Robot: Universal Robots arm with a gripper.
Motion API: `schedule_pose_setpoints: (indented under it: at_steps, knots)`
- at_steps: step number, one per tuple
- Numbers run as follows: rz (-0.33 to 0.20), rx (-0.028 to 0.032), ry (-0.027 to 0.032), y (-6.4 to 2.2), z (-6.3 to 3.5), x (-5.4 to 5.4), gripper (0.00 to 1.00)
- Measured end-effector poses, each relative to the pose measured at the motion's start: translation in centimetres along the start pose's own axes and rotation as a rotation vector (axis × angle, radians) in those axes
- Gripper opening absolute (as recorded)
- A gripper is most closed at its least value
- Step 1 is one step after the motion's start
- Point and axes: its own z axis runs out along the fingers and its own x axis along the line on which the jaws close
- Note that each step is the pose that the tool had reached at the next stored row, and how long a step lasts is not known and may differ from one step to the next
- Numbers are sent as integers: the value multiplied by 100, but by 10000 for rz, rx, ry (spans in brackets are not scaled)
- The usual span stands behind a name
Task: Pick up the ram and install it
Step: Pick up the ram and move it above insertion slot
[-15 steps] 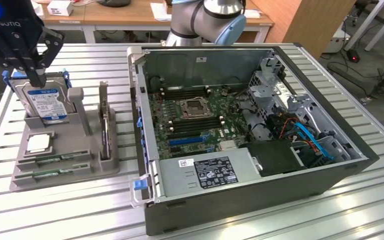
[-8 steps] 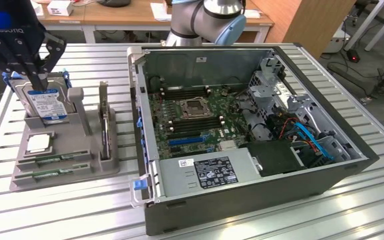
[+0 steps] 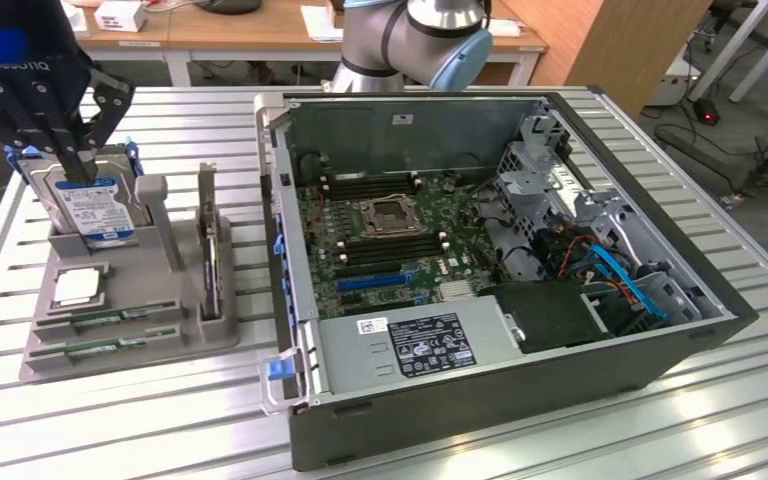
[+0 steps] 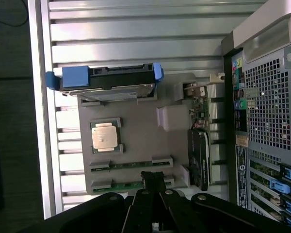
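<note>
Two rams, thin green sticks, lie in the front slots of a grey holder (image 3: 131, 335): one ram (image 3: 111, 317) (image 4: 131, 165) and a second ram (image 3: 91, 350) (image 4: 121, 186) beside it. My black gripper (image 3: 80, 165) (image 4: 153, 178) hangs high over the holder. Its fingers are shut with nothing between them. In the wrist view the fingertips overlap the end of the second ram, well above it. The open computer case (image 3: 704, 330) with its motherboard (image 3: 384, 235) stands on the exterior view's right of the holder.
The holder also carries an upright hard drive (image 3: 91, 205) (image 4: 109, 80) with blue rails, a silver processor (image 3: 77, 287) (image 4: 104, 137) and an upright expansion card (image 3: 207, 240) (image 4: 201, 145). All of it rests on a slatted metal table (image 3: 704, 420). The arm's base (image 3: 411, 40) rises behind the case.
</note>
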Motion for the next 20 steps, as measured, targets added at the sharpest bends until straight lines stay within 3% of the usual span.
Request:
schedule_pose_setpoints:
  at_steps: [12, 20]
  knots:
    - [-52, 0, 3, 0, 0, 0, 9]
    - [-1141, -25, 54, 0, 0, 6, 9]
